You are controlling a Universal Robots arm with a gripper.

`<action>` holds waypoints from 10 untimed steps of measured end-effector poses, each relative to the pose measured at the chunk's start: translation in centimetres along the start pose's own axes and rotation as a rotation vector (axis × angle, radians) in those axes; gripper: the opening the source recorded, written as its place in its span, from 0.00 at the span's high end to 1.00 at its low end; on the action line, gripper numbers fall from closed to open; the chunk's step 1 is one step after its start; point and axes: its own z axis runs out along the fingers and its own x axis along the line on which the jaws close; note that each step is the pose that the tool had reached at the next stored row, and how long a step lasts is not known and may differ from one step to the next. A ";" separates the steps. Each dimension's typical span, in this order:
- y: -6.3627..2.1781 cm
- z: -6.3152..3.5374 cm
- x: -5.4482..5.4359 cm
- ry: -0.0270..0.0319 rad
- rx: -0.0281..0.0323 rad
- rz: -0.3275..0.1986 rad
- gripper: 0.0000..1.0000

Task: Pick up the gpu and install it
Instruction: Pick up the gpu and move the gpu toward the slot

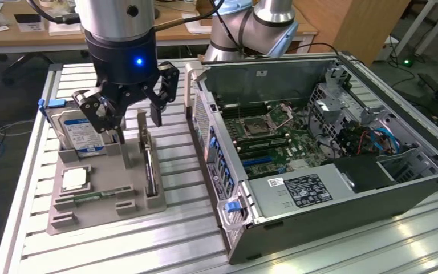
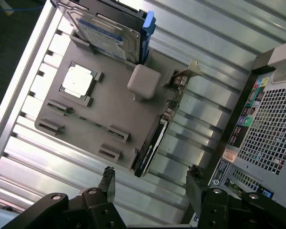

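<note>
Slatted metal desk (image 1: 89, 251) is carrying everything in the exterior view. Toward nine o'clock, a silver hard drive (image 1: 80, 132) is standing upright in a gray holder tray (image 1: 105, 194). At the tray's three o'clock edge the gpu (image 1: 151, 174) is sitting on edge in its slot, untouched. Above it the pincer (image 1: 135, 120) is hovering with its fingers spread wide, gripping nothing. Farther toward three o'clock, the open computer case (image 1: 318, 188) is lying with its motherboard (image 1: 268, 140) exposed.

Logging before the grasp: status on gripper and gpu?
Gripper open, hovering above tray, holding nothing. Gpu on edge in tray slot, untouched, not installed. Hard drive upright in another slot, apart from it.
</note>
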 end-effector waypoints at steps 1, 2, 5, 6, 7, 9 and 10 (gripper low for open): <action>0.00 0.00 0.0 0.0001 0.0000 0.000 0.29; 0.00 0.00 0.0 0.0000 0.0000 0.000 0.29; 0.00 0.08 0.0 -0.0007 0.0001 0.009 0.29; -0.01 0.14 0.0 -0.0013 0.0004 0.024 0.29; -0.02 0.18 0.0 -0.0019 0.0010 0.042 0.29; -0.02 0.31 0.0 -0.0035 0.0018 0.079 0.29; -0.02 0.37 0.0 -0.0043 0.0022 0.097 0.29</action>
